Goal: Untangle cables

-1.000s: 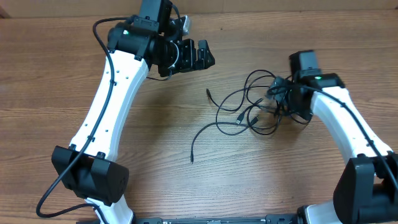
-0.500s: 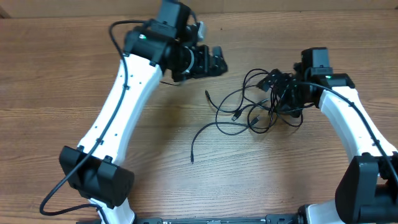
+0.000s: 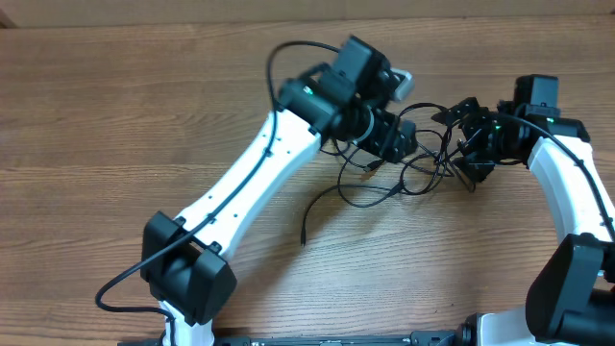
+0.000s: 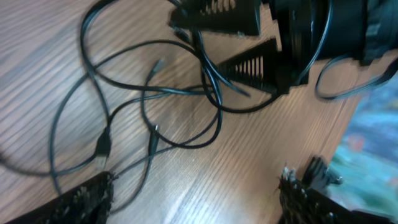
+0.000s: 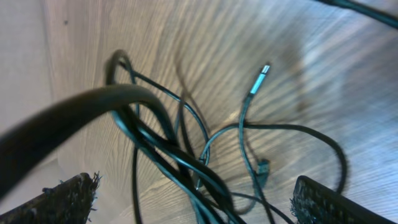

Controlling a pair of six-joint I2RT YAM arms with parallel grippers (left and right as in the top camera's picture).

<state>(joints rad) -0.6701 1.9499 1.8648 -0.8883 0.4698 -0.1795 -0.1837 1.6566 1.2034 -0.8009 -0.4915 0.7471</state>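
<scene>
cables: a loose tangle of thin black cables (image 3: 415, 173) lying on the bench (image 3: 96, 144), right of centre in the overhead view, pretty much sandwiched between the two grippers

loose strand: one loose strand (image 3: 317, 202) wanders out of the tangle toward the lower left and its tip ends on bare wood, apart from the rest

plugs: the left wrist view shows a small plug (image 4: 102, 147) flat on the wood, and the right wrist view shows a silvery connector (image 5: 263, 70) at the end of another strand

left gripper: the left gripper (image 3: 402, 144) sits at the left edge of the tangle. Its jaws are wide and there's nothing clamped between them. In its own camera the loops lie on the wood ahead of the fingers, and one runs close by the left finger (image 4: 84, 198). Can't tell if it touches.

right gripper: the right gripper (image 3: 468, 142) is at the right edge of the tangle, jaws spread wide too. Several strands run through the gap between its ribbed fingers (image 4: 252, 65), and they look draped there rather than pinched.

left arm: the white left arm (image 3: 250, 187) stretches diagonally from the bottom-left base up to the tangle

right arm: the right arm (image 3: 567, 183) comes up the right side and bends in toward the cables

blurry bit: a thick black cord (image 5: 68, 118) crosses the foreground of the right wrist view, way out of focus, so no idea what it belongs to
</scene>
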